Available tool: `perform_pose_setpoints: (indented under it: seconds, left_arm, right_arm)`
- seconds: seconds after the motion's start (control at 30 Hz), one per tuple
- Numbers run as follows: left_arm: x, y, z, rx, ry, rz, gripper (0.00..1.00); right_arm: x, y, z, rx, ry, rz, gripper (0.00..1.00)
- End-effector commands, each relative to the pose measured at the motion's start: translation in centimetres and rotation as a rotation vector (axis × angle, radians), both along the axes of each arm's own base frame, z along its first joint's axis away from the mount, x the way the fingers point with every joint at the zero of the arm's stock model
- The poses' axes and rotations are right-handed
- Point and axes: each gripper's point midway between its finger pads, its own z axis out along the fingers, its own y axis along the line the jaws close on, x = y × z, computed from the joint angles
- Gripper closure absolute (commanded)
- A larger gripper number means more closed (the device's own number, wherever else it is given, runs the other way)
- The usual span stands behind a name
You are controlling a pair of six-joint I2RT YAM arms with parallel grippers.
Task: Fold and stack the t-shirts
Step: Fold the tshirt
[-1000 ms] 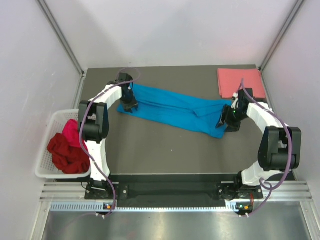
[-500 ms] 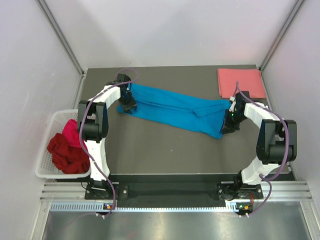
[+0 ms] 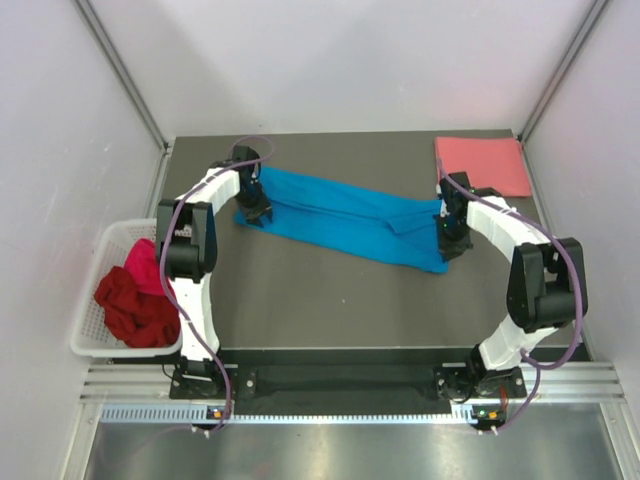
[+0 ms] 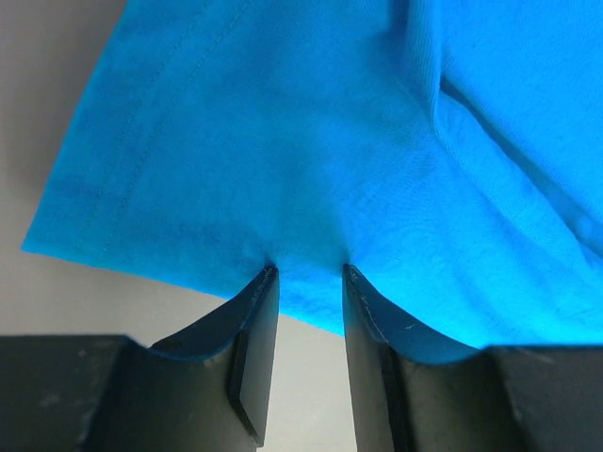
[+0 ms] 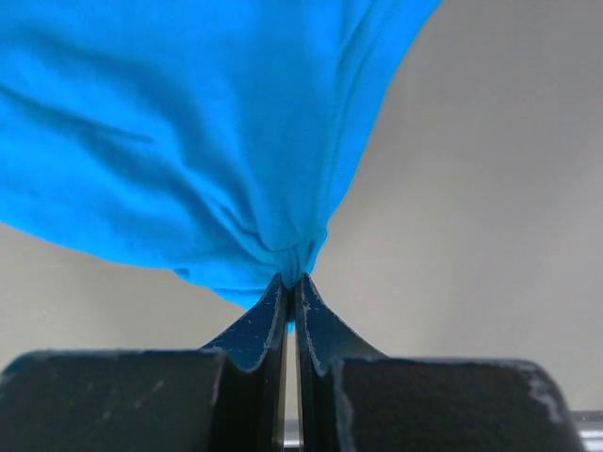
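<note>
Dark grey table [image 3: 330, 300] inside a pale-walled enclosure carries the work. One bright blue cloth t-shirt [image 3: 340, 215] lies partly folded as a long band across the middle, slanting from far left to nearer right.

**Grip state.**
- The left gripper [image 4: 306, 273] sits at the shirt's left hem. Its fingers are apart, with bare table visible between them.
- The right gripper [image 5: 292, 278] has its fingers together, pinching a small bunch of the shirt's right end.

**Hazards.**
- With only the right end held, a pull is likely to drag the whole shirt and skew the fold.
- The pinched bunch is small and may slip out.
- The right arm works near the folded stack and may disturb it.

**Count.**
- T-shirts: four.
  - The blue one.
  - One salmon pink folded t-shirt [image 3: 485, 165] at the far right corner.
  - One dark red crumpled t-shirt [image 3: 130, 305] and one magenta t-shirt [image 3: 143, 265], both in the basket.
- White lattice plastic basket [image 3: 85, 345]: one, at the left.
- Grippers: two.
</note>
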Motion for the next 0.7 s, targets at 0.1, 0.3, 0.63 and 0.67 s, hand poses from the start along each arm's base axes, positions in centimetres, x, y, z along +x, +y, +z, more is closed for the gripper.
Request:
perform_pose_setpoints:
  seconds: [0.1,0.3,0.63,0.67]
  left_arm:
    - [0.8,1.2,-2.0,0.043,0.020,0.007,0.61]
    - [1.2,1.0,-0.8,0.033,0.002,-0.002,0.61]
    - [1.0,0.4,0.3,0.000,-0.022,-0.009,0.61]
    - [1.0,0.4,0.1,-0.001,-0.019,-0.010,0.61]
  right_arm:
    - [0.4,0.4,0.5,0.007,0.009,-0.018,0.79]
    - [2.1,-2.7,3.7,0.028,-0.067,-0.163,0.58]
    - [5.0,6.2,6.5,0.452,-0.117,-0.078,0.72]
    - [4.8,6.9,5.9,0.471,-0.098,-0.073,0.78]
